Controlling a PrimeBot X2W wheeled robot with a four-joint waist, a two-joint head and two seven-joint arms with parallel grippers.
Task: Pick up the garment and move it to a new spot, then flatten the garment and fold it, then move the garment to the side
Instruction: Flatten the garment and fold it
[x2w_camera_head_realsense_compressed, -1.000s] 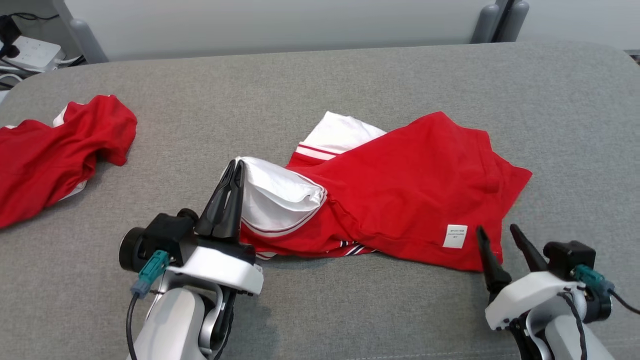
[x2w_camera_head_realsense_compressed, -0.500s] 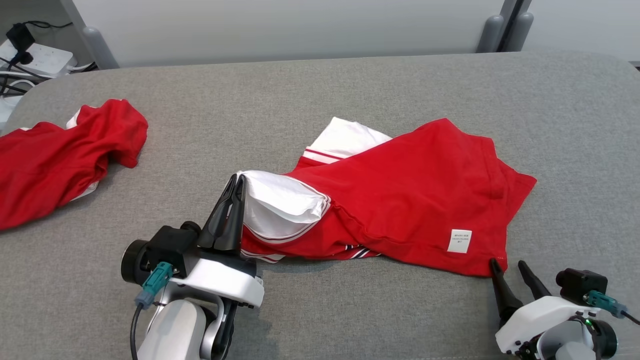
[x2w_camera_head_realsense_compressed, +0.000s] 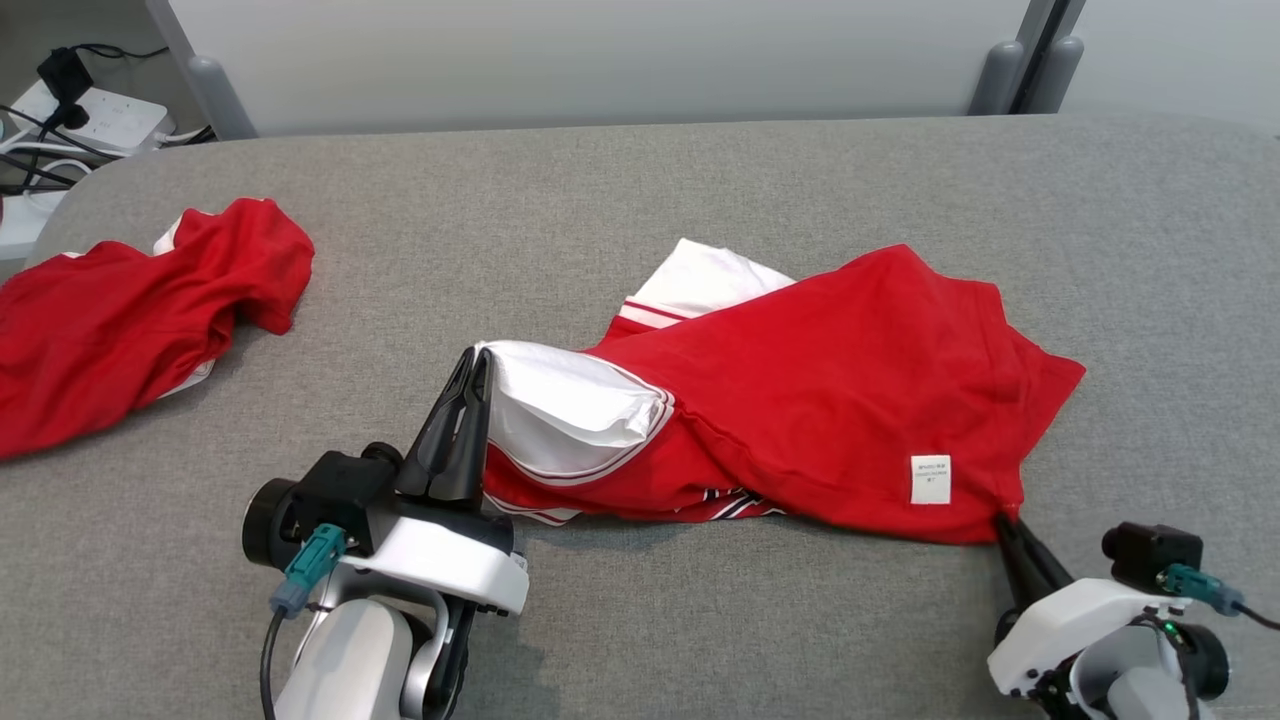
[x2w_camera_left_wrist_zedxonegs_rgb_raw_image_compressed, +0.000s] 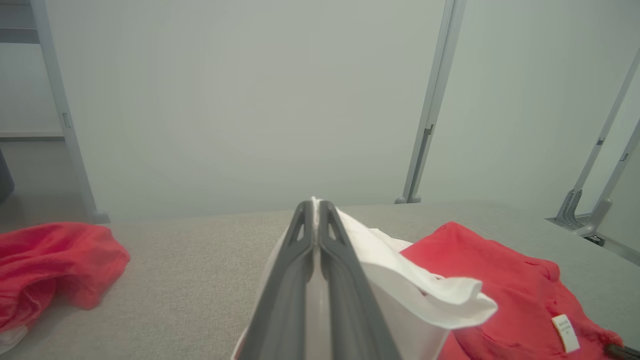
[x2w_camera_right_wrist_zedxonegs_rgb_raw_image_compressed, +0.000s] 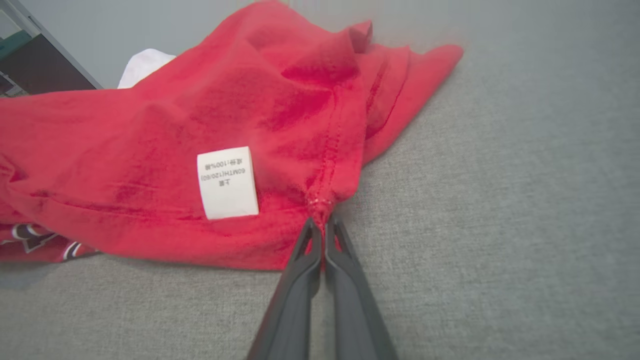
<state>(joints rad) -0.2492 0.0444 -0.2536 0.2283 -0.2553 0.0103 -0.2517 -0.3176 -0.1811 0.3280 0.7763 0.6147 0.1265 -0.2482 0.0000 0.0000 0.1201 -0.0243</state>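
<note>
One garment (x2w_camera_head_realsense_compressed: 830, 390), red with two white sections edged in thin red stripes, lies rumpled and partly spread at the middle of the bench (x2w_camera_head_realsense_compressed: 640, 190), closer to the near edge than to the far one. One white section is bunched at the garment's left end and the other peeks out from under the red cloth on the far side. A single white care label (x2w_camera_head_realsense_compressed: 930, 478) sits on the red cloth near its near right corner, and a bit of striped trim shows along the near hem. Two grippers hold it, one at each end. The left gripper (x2w_camera_head_realsense_compressed: 478, 360) has its two dark fingers pressed together on the edge of the bunched white section, lifting that fold well off the bench. The right gripper (x2w_camera_head_realsense_compressed: 1005, 522) has its fingers closed together on the seam at the near right corner of the red hem, just beside the label, low against the bench. A second garment (x2w_camera_head_realsense_compressed: 130, 320), also red with a little white showing, lies crumpled at the left edge of the bench, well apart from the first. Beyond the far left corner one white power strip (x2w_camera_head_realsense_compressed: 85, 112) with dark cables can be seen.
</note>
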